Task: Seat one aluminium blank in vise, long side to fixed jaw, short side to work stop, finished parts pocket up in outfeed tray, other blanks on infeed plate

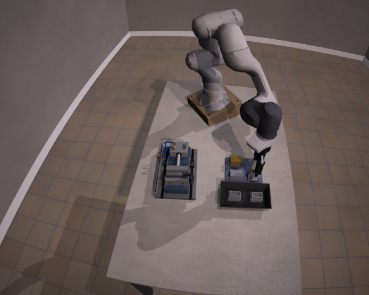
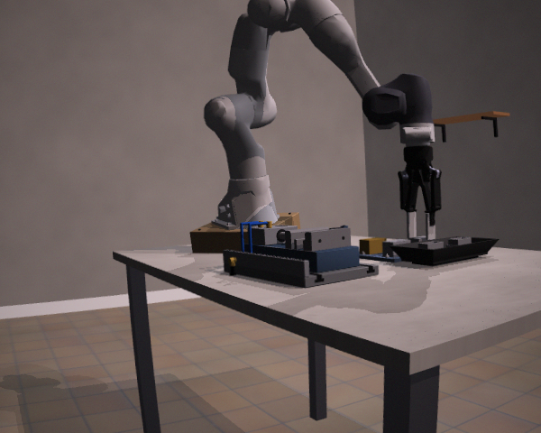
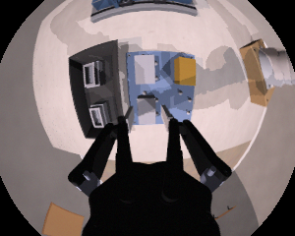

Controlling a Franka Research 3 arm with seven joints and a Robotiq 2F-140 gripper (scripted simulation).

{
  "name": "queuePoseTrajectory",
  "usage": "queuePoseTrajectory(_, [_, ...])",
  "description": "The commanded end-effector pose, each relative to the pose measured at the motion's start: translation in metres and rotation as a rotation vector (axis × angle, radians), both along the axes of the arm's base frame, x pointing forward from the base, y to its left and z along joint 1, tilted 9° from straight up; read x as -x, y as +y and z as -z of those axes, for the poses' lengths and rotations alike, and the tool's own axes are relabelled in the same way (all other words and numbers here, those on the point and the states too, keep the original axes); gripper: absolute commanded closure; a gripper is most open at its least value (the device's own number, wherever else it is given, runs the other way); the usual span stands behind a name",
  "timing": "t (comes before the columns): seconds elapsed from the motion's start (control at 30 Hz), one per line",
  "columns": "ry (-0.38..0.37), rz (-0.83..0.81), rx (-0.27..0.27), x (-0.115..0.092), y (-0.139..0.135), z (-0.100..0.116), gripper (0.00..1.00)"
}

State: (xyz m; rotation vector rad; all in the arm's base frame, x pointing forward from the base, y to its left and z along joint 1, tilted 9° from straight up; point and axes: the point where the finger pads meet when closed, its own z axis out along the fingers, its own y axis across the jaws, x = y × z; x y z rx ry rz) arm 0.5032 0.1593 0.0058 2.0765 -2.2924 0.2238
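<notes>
No writing is legible anywhere. On the pale grey bench (image 2: pixel 447 298), the black outfeed tray (image 1: pixel 267 190) holds two grey pocketed parts; behind it, the blue infeed plate (image 1: pixel 228 167) carries a grey aluminium blank (image 1: pixel 237 173) and a brass block (image 1: pixel 235 160). The black gripper (image 2: pixel 419 232) hangs there, jaws partly open, gripping nothing. Only the wrist view shows a grey blank between them.

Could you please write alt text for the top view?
The gripper hangs partly open and empty over the blue infeed plate, by a brass blank and an aluminium blank. Two finished parts lie in the outfeed tray.
</notes>
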Motion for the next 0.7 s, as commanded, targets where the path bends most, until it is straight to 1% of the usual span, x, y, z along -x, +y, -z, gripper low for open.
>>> queuePoseTrajectory(0.0, [-0.006,0.003,-0.001,-0.0018,0.0007,0.0016,0.60])
queuePoseTrajectory(0.67, [-0.006,0.003,-0.001,-0.0022,0.0000,0.0066,0.60])
